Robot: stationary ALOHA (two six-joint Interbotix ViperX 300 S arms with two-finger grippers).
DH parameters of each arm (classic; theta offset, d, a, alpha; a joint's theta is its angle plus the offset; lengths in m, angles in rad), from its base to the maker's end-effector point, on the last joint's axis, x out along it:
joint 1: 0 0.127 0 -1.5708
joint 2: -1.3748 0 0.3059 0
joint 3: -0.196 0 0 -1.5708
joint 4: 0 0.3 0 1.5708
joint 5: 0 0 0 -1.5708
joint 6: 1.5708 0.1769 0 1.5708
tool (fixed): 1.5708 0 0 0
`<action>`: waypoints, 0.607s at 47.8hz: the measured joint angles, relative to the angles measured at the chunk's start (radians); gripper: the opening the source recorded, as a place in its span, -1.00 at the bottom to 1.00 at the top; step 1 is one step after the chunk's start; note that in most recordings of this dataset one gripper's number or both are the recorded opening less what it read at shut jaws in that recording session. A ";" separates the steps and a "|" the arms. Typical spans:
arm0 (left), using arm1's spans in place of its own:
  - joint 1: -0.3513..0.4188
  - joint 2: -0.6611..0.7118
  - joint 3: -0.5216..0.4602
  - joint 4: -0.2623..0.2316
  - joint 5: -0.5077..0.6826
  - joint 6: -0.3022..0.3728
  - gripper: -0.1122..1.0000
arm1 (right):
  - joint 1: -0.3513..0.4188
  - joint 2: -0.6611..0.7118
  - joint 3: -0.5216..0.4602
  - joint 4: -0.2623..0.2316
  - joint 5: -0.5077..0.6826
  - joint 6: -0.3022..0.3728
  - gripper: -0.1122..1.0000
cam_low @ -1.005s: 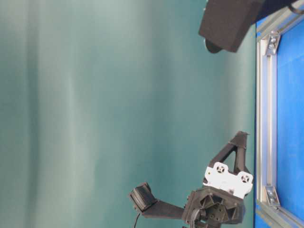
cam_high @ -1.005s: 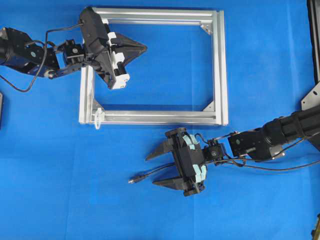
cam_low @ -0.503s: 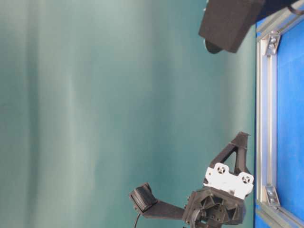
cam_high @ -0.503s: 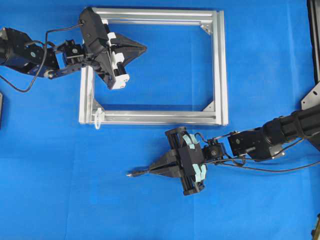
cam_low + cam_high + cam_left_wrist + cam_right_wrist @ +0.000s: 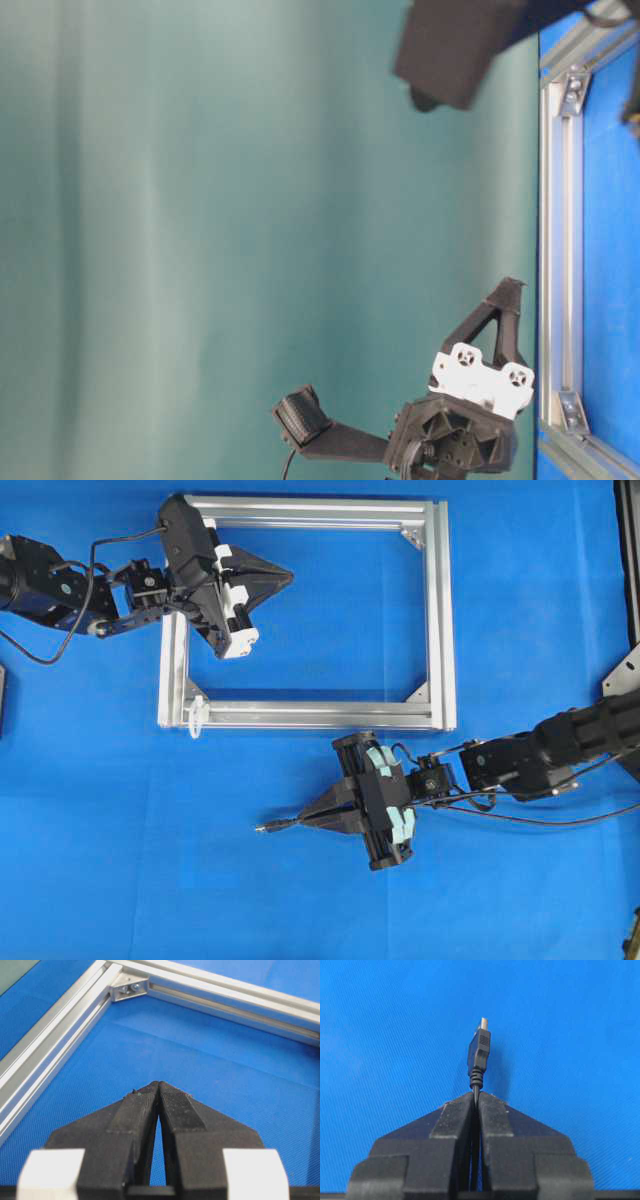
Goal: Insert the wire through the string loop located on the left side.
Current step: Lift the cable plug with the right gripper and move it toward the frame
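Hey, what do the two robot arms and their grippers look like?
Both arms are black with thin black cables looped alongside. Each ends in tapered, ribbed black fingers. The left gripper has white blocks at its finger bases; the right gripper has pale teal ones.

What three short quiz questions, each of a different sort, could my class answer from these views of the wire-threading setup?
1. True or false: the right gripper is shut on the wire.
2. Which corner of the aluminium frame carries the string loop in the overhead view: A upper right, B lower left, C lower right?
3. Fill in: the left gripper is shut and holds ____.

Key: 1 true; 2 B; 3 nothing.
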 measured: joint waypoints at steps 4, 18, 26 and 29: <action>0.000 0.000 0.000 0.000 0.000 -0.002 -0.80 | 0.000 -0.032 0.002 -0.002 0.023 -0.002 -0.81; 0.002 0.002 0.000 0.000 0.000 -0.002 -0.80 | 0.002 -0.184 0.005 -0.003 0.202 -0.011 -0.81; 0.002 0.002 0.000 0.000 0.000 -0.003 -0.80 | 0.000 -0.270 0.005 -0.009 0.296 -0.015 -0.81; 0.002 0.000 0.000 0.000 0.000 -0.005 -0.80 | 0.000 -0.291 0.006 -0.012 0.316 -0.015 -0.81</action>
